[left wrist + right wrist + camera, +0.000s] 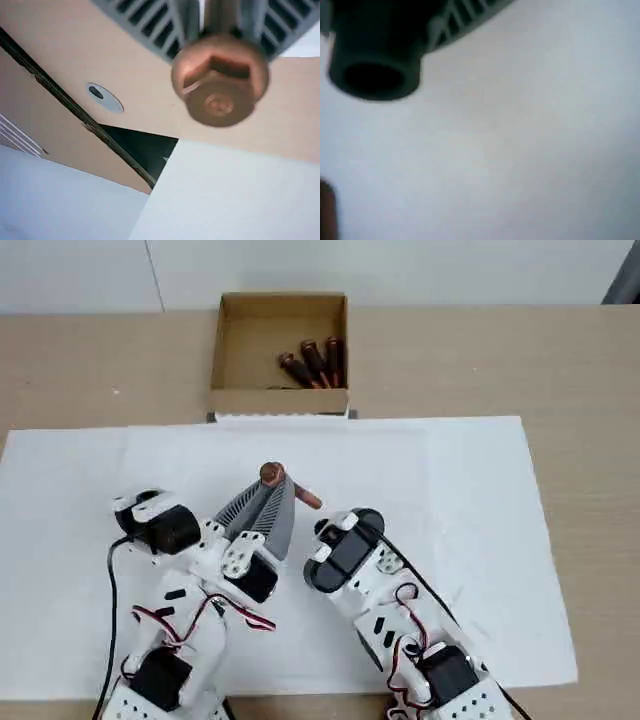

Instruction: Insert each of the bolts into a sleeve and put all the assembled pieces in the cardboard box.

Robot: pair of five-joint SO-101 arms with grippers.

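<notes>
Bolt [271, 474] end-up in left pincer [277, 486]

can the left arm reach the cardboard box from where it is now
Probably yes. The cardboard box sits open-topped just beyond the left gripper, with bare white sheet between them. Its jaws are shut on a bolt, though, so it would arrive with that in its grip.

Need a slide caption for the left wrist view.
Left gripper holds a copper bolt, head facing the camera.
</notes>
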